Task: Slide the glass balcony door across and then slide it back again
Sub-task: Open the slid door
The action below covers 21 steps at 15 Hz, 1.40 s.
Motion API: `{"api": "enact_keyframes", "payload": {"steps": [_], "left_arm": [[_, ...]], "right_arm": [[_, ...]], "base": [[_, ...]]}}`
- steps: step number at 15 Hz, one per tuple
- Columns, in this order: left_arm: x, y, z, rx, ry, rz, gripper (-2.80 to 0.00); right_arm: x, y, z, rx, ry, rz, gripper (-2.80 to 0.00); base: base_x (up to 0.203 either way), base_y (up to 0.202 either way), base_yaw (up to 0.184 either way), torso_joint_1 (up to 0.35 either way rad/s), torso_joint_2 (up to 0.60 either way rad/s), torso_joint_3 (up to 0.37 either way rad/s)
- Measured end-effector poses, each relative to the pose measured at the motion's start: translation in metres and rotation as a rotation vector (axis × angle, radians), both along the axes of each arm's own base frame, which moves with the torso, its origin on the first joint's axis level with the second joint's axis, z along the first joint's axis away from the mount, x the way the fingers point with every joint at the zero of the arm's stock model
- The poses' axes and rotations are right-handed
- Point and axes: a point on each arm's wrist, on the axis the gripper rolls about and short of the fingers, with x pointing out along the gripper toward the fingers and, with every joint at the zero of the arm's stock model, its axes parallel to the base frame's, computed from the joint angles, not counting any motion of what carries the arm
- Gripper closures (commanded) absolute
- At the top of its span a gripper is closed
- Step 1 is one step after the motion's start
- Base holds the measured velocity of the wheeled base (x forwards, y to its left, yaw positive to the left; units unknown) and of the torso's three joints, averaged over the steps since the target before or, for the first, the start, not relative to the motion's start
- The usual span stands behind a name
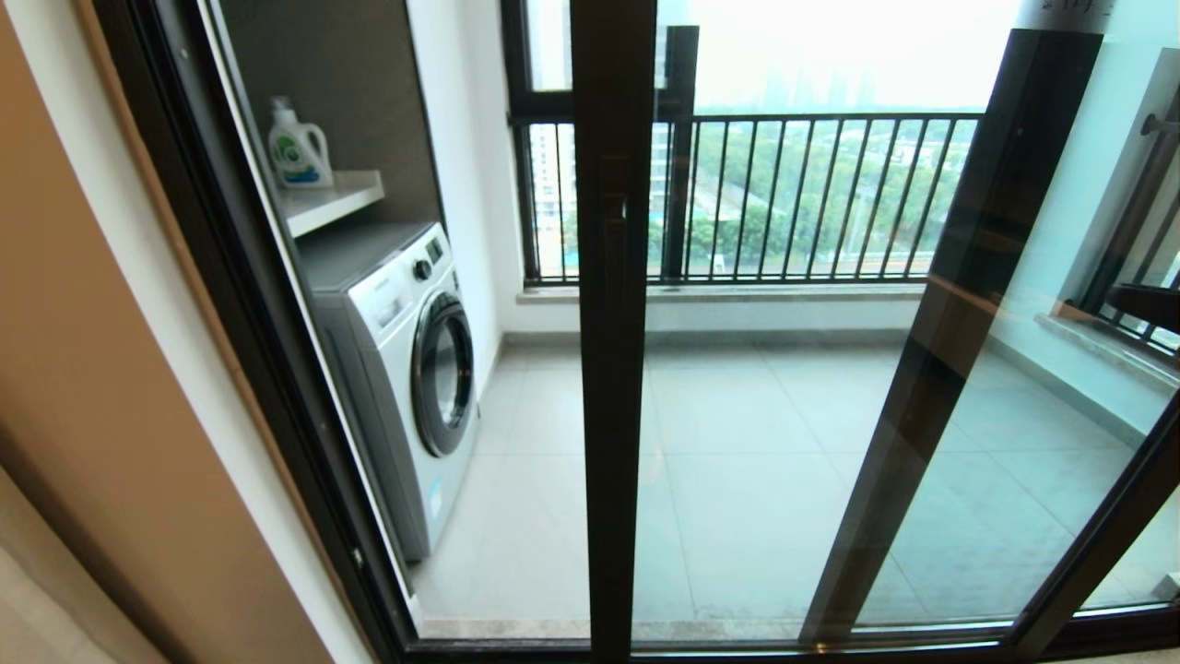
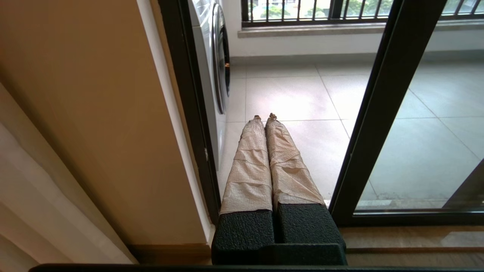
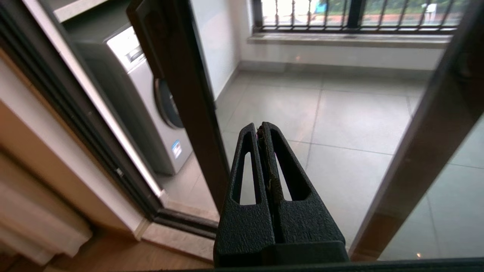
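The glass balcony door (image 1: 765,415) stands partly slid across, its dark upright (image 1: 610,369) in the middle of the head view with a small dark handle (image 1: 614,207) on it. An open gap lies to the left of that upright. Only the tip of my right gripper shows in the head view, at the right edge. My left gripper (image 2: 264,117), with beige-wrapped fingers, is shut and empty, held low before the gap, left of the door upright (image 2: 378,113). My right gripper (image 3: 260,126), black, is shut and empty, just right of the upright (image 3: 189,113), facing the glass without touching it.
A white washing machine (image 1: 406,369) stands on the balcony's left under a shelf with a detergent bottle (image 1: 297,148). A black-barred railing (image 1: 811,194) closes the far side. A second dark upright (image 1: 968,323) slants at the right. A beige wall (image 1: 92,369) borders the fixed frame (image 1: 258,323).
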Motion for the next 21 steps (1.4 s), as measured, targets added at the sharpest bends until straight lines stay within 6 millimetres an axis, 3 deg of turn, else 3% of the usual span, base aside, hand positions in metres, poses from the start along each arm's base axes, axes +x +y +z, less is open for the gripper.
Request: {"api": "enact_keyframes", "payload": {"steps": [4, 7, 21], "left_arm": [[0.000, 0.000, 0.000, 0.000, 0.000, 0.000, 0.00], [0.000, 0.000, 0.000, 0.000, 0.000, 0.000, 0.00], [0.000, 0.000, 0.000, 0.000, 0.000, 0.000, 0.00]], "right_arm": [[0.051, 0.025, -0.008, -0.022, 0.114, 0.106, 0.00], [0.070, 0.038, -0.010, 0.007, 0.140, 0.111, 0.00], [0.051, 0.035, -0.006, 0.108, 0.140, 0.077, 0.00]], "base": [[0.000, 0.000, 0.000, 0.000, 0.00, 0.000], [0.000, 0.000, 0.000, 0.000, 0.00, 0.000], [0.000, 0.000, 0.000, 0.000, 0.00, 0.000]]}}
